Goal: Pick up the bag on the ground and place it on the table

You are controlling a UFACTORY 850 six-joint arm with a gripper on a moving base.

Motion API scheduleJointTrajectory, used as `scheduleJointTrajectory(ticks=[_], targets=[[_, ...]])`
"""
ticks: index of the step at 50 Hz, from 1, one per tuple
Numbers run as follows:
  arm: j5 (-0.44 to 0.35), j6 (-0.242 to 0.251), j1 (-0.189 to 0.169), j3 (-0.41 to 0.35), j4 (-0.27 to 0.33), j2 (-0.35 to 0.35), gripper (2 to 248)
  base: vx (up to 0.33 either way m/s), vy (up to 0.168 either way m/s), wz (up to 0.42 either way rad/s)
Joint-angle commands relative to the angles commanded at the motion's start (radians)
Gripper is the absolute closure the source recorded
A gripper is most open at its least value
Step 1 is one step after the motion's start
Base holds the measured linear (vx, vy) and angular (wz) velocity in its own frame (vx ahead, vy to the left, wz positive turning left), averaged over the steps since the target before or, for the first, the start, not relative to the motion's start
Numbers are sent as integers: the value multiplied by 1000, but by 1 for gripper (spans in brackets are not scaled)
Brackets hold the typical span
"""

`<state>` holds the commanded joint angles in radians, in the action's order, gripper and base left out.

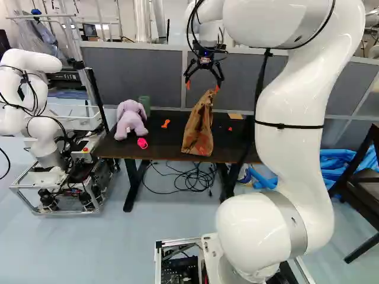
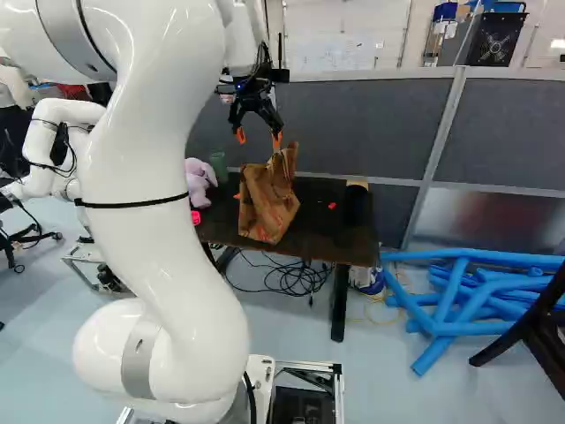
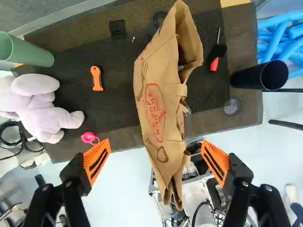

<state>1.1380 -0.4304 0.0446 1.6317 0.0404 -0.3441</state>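
Black pincer (image 1: 203, 87) spread; brown paper bag (image 3: 158, 104) on dark worktop (image 3: 111, 113), just ahead of pincer, gap each side.

White arm (image 1: 290, 142), grey bands (image 1: 294, 222), black straps (image 1: 288, 125)

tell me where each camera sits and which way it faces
left base view: on the base, behind and left of the arm, facing ahead and slightly down at the table; arm and gripper show
right base view: same, but right of the arm; arm and gripper show
wrist view: just behind the gripper, facing down over the bag; its two fingers show
all three share the bag and the stuffed toy
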Motion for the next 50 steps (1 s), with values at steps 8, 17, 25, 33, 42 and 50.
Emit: scheduleJointTrajectory(ticks=[8, 17, 25, 33, 42, 50], targets=[[28, 0, 0, 4, 0, 17, 3, 0, 0, 0], [68, 0, 0, 9, -1, 33, 3, 0, 0, 0], [75, 0, 0, 10, -2, 36, 3, 0, 0, 0], [76, 0, 0, 10, -2, 36, 3, 0, 0, 0], [76, 0, 0, 10, -2, 36, 3, 0, 0, 0], [76, 0, 0, 10, -2, 36, 3, -49, -3, -2]])
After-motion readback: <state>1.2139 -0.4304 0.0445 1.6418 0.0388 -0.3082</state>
